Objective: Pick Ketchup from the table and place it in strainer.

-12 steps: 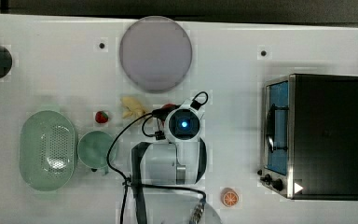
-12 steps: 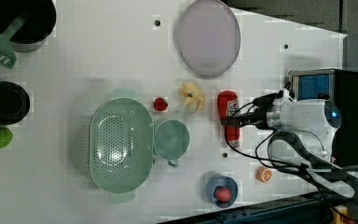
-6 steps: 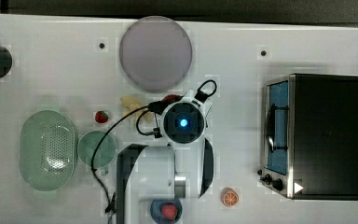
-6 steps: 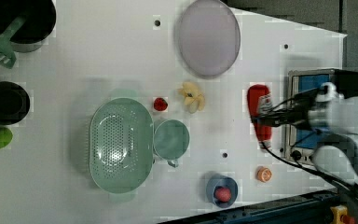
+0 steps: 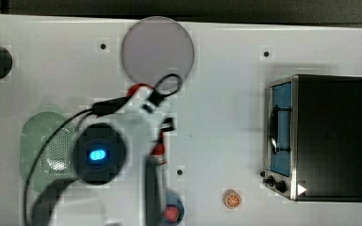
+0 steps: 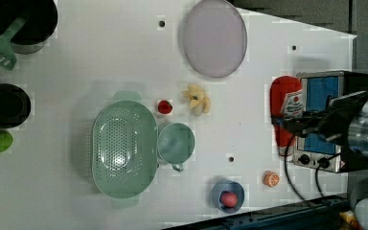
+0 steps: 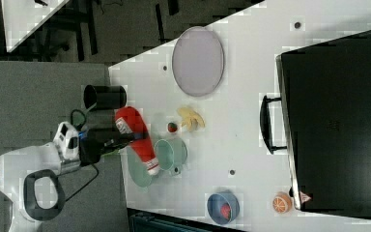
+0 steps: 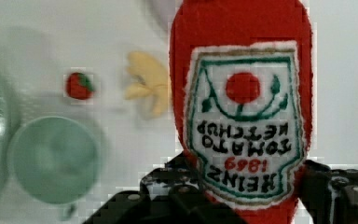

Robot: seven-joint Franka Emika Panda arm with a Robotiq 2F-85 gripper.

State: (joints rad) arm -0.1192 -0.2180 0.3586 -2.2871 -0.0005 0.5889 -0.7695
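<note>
Left view: strainer left of centre on the table; cup touching its right side; strawberry just above the cup; banana right of the strawberry; plate at upper centre; ketchup lifted off the table at the frame's right, in the gripper, in front of the toaster oven; bowl lower centre; orange slice to its right.

A white table with small dark holes stands on grey floor — a second white tabletop and dark furniture legs show beyond it, evenly lit.
</note>
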